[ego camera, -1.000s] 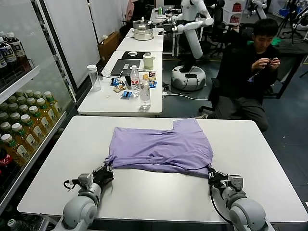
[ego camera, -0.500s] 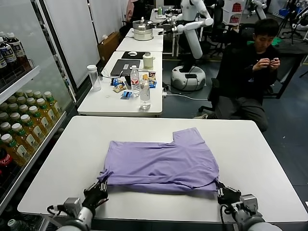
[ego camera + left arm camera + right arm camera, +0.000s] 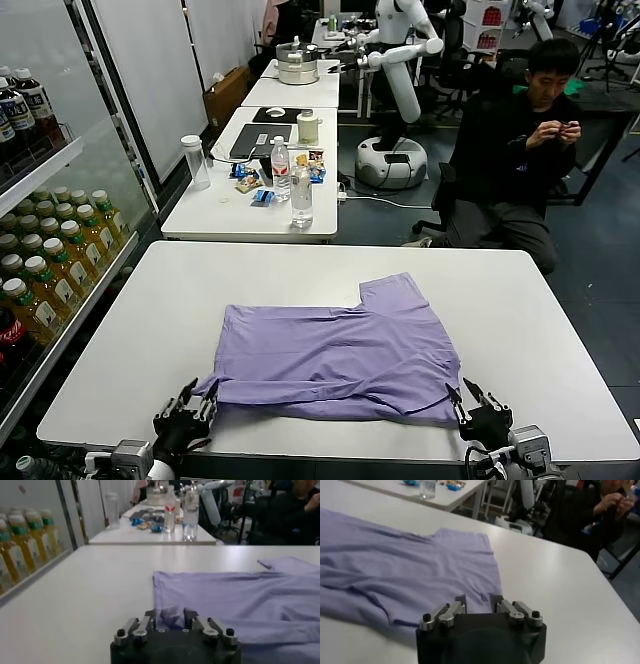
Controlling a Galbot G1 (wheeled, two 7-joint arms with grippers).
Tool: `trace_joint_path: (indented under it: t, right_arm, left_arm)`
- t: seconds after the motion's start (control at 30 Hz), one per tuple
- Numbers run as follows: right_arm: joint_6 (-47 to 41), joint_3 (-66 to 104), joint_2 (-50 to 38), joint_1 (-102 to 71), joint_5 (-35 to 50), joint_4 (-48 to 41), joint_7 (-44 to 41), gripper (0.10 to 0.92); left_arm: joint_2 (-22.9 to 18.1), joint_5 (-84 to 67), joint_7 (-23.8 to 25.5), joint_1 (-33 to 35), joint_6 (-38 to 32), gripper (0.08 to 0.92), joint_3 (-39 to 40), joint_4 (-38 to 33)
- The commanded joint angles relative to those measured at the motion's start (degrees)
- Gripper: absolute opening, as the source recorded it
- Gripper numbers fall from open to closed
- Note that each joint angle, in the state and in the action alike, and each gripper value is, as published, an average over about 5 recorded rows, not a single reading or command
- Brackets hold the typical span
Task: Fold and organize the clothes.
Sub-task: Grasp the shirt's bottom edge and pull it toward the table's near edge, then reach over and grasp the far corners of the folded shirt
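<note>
The lavender T-shirt [image 3: 335, 355] lies folded on the white table [image 3: 500, 300], its near edge close to the table's front edge. My left gripper [image 3: 198, 405] is at the shirt's near left corner. In the left wrist view [image 3: 170, 614] it is open around a bunched bit of the shirt [image 3: 240, 595]. My right gripper [image 3: 463, 408] is at the near right corner. In the right wrist view [image 3: 477, 601] its fingers stand on either side of the hem of the shirt [image 3: 395, 565].
A drinks cooler [image 3: 40, 260] with bottles lines the left side. A second table [image 3: 215, 215] behind holds bottles and clutter. A seated person in black [image 3: 520, 150] and another robot [image 3: 400, 80] are at the back right.
Both grippers have drawn back toward the table's front edge, dragging the shirt's near edge with them. The shirt now lies closer to me and flatter.
</note>
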Motion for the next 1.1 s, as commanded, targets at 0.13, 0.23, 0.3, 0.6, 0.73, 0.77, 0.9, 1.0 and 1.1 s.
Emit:
trace_joint_path:
  t: [0.13, 0.23, 0.3, 0.6, 0.73, 0.77, 0.9, 1.0, 1.1]
  right_arm:
    - [-2.3, -13.3, -0.2, 30.7, 7.5, -18.4, 3.2, 0.727]
    - [-2.6, -17.9, 1.4, 40.3, 7.7, -27.2, 3.6, 0.795]
    - [-2.7, -20.0, 2.7, 45.3, 7.9, -32.0, 3.6, 0.813]
    - [-2.6, -26.5, 8.6, 59.4, 7.9, -52.2, 3.7, 0.823]
    - [-2.6, -27.8, 10.9, 63.2, 7.9, -58.1, 3.7, 0.823]
    - [-2.6, -27.9, 11.4, 63.7, 7.9, -59.3, 3.7, 0.823]
    - [-2.6, -28.1, 12.9, 65.0, 8.0, -63.1, 3.6, 0.823]
    - [-2.6, -28.0, 14.0, 65.6, 8.1, -66.0, 3.5, 0.823]
    - [-2.7, -27.8, 14.9, 66.0, 8.5, -68.6, 3.5, 0.823]
  left_arm:
    - [4.7, -9.4, -2.1, -28.2, -3.7, 0.660, 2.8, 19.7]
    - [5.2, -10.4, -1.9, -34.8, -3.8, 0.745, 6.6, 27.3]
    - [4.9, -10.3, -1.7, -38.6, -3.7, 0.791, 9.3, 31.7]
    - [1.1, -9.5, -1.3, -50.1, -2.9, 0.823, 17.8, 47.9]
    - [0.2, -9.5, -1.2, -52.4, -2.1, 0.823, 19.5, 51.4]
    - [0.1, -9.6, -1.1, -52.7, -1.9, 0.823, 19.8, 51.9]
    - [0.0, -10.8, -0.6, -53.0, -1.1, 0.823, 20.8, 52.5]
    - [-0.1, -11.2, -0.4, -52.6, -0.8, 0.823, 21.2, 51.6]
    - [0.2, -11.2, -0.5, -51.4, -0.3, 0.823, 21.2, 49.9]
